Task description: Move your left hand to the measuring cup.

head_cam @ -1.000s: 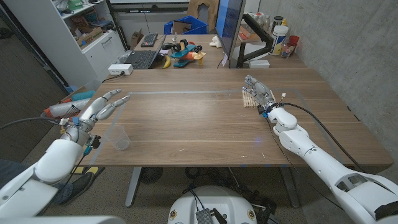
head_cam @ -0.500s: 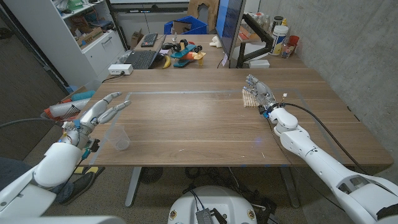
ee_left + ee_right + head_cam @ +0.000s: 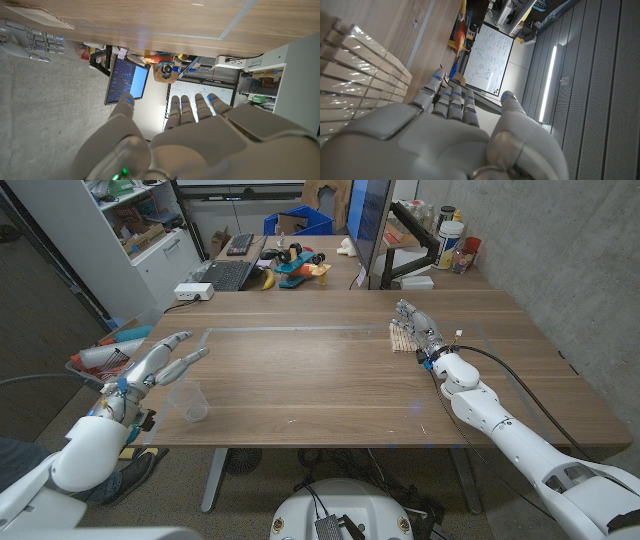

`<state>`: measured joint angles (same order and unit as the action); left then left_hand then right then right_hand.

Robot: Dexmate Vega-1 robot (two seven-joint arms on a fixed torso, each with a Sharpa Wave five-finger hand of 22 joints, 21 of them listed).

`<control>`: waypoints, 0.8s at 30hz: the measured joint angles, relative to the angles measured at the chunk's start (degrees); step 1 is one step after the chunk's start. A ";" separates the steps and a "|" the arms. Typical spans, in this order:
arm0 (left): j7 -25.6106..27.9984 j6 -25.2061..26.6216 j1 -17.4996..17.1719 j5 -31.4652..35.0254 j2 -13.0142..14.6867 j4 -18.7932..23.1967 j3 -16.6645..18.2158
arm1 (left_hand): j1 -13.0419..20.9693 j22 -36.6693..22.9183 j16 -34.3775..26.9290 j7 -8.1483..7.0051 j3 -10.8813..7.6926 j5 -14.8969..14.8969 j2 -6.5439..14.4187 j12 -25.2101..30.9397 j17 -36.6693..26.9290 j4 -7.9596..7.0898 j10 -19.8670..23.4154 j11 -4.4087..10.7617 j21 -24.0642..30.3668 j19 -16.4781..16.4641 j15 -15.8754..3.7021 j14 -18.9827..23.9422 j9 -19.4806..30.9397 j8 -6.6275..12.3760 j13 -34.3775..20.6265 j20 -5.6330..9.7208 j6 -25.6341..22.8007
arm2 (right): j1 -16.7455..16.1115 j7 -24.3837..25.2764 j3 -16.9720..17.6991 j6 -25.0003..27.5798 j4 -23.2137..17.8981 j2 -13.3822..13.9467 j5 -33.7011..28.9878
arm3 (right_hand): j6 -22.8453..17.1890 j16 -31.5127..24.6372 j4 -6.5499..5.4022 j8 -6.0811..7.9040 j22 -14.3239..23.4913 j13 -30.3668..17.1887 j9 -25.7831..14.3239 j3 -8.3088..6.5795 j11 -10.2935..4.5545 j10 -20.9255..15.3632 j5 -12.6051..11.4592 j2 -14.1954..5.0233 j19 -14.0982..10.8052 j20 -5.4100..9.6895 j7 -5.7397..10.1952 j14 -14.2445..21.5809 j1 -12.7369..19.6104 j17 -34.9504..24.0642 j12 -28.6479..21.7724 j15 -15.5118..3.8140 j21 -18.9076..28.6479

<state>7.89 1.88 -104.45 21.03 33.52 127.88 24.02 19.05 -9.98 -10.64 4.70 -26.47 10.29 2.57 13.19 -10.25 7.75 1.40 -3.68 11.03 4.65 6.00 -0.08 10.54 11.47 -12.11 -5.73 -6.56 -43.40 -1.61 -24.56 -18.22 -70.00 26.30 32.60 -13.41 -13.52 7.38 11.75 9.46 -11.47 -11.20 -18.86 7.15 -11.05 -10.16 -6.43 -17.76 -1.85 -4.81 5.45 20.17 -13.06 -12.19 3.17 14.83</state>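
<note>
No text or label is legible (whiteboard (image 3: 490,60) scribbles blur).

The right hand (image 3: 445,135) shows from behind, its pale grey back broad and smooth, the fingers (image 3: 451,97) held close together and reaching forward, with small blue lights at their tips. The thumb (image 3: 512,107) stands a little apart from them. Just beside the fingers, on the side away from the thumb, lies a stack of pale wooden blocks (image 3: 355,75) wrapped in clear film, resting on the wooden table (image 3: 407,37). Whether the fingers touch the stack cannot be told. Beyond the fingertips hangs a whiteboard (image 3: 490,62) covered in writing, and next to it runs a grey ribbed ceiling (image 3: 600,85) with a long bright light strip (image 3: 549,82).
</note>
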 measured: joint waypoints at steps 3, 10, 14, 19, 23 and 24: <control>0.26 0.72 -0.03 1.50 -0.31 0.14 -0.03 | 0.00 0.00 0.00 0.00 0.19 0.00 0.00 0.00 0.00 0.18 0.00 0.00 0.00 0.11 0.00 0.00 0.00 0.00 0.00 0.10 0.00 | 0.17 -0.24 -0.01 0.00 0.17 0.01 0.01 | 0.00 0.00 0.12 0.00 0.00 0.00 0.00 0.12 0.00 0.00 0.00 0.00 0.00 0.00 0.00 0.00 0.00 0.00 0.00 0.00 0.00; 1.05 2.19 0.19 4.60 -0.42 0.15 -1.10 | 0.23 0.00 0.00 -0.22 0.19 0.00 0.23 0.00 0.00 0.19 0.00 0.00 0.00 0.13 0.00 0.00 0.00 0.00 0.00 0.13 -0.22 | 0.42 -0.58 -0.03 0.00 0.42 0.08 0.09 | 0.00 0.00 0.12 0.00 0.00 0.00 0.00 0.12 0.00 0.00 0.00 0.00 0.00 0.00 0.00 0.00 0.00 0.00 0.00 0.00 -0.21; 1.66 3.22 0.51 6.64 -0.17 0.05 -1.92 | 0.40 0.00 0.00 -0.31 0.19 0.00 0.06 0.00 0.00 0.19 0.31 0.31 0.00 0.28 0.00 0.00 -0.01 0.00 0.00 0.53 -0.31 | 0.53 -0.77 -0.03 0.00 0.56 0.14 0.17 | 0.00 0.00 -0.11 0.00 0.00 0.00 0.00 0.36 0.00 0.00 0.00 0.00 0.00 0.00 0.00 0.00 0.00 0.00 0.00 0.00 -0.21; 2.68 4.80 0.92 9.50 0.43 -0.16 -2.99 | 0.45 0.00 0.00 -0.49 0.19 0.00 0.00 0.00 0.00 0.18 0.31 0.31 0.00 0.18 -0.30 0.31 -0.01 0.00 0.00 0.63 -0.49 | 0.67 -0.96 0.03 0.00 0.95 0.17 0.32 | 0.00 0.00 -0.11 0.00 0.00 0.00 0.00 0.36 0.00 0.00 0.00 0.00 0.00 0.00 0.00 -0.01 0.00 0.00 0.00 -0.01 -0.43; 2.68 4.80 1.12 9.50 1.14 -0.23 -4.03 | 0.46 0.00 0.00 -0.73 0.19 0.00 0.01 0.00 0.00 0.18 0.44 0.43 0.00 0.18 -0.30 0.31 -0.01 0.00 0.00 0.63 -0.73 | 0.67 -1.15 0.03 -0.02 0.95 0.17 0.42 | 0.00 0.34 -0.12 0.00 0.00 0.00 0.00 0.36 0.00 0.00 0.00 0.00 0.00 0.00 0.00 -0.01 0.00 -0.01 0.00 -0.01 -0.42; 2.68 4.80 1.14 9.50 1.26 -0.23 -4.21 | 0.62 0.00 0.00 -0.72 0.19 0.00 0.17 0.00 0.00 0.18 0.53 0.53 0.00 0.18 -0.30 0.31 -0.01 0.00 0.00 0.63 -0.72 | 0.67 -1.18 0.03 -0.05 0.95 0.17 0.43 | 0.00 0.45 -0.12 0.00 0.00 0.00 0.00 0.36 0.00 0.00 0.00 0.00 0.00 0.00 0.00 -0.01 0.00 0.00 0.00 -0.01 -0.42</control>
<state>10.57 6.68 -103.31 30.53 34.78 127.65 19.81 19.67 -9.98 -10.64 3.98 -26.28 10.29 2.74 13.19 -10.25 7.93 1.93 -3.15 11.03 4.83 5.69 0.22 10.53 11.47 -12.11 -5.10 -7.28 -42.73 -2.78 -24.53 -18.27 -69.04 26.47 33.03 -13.41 -13.08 7.26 11.75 9.46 -11.47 -11.20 -18.50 7.15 -11.05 -10.16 -6.43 -17.75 -1.85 -4.81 5.44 20.17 -13.06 -12.19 3.16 14.40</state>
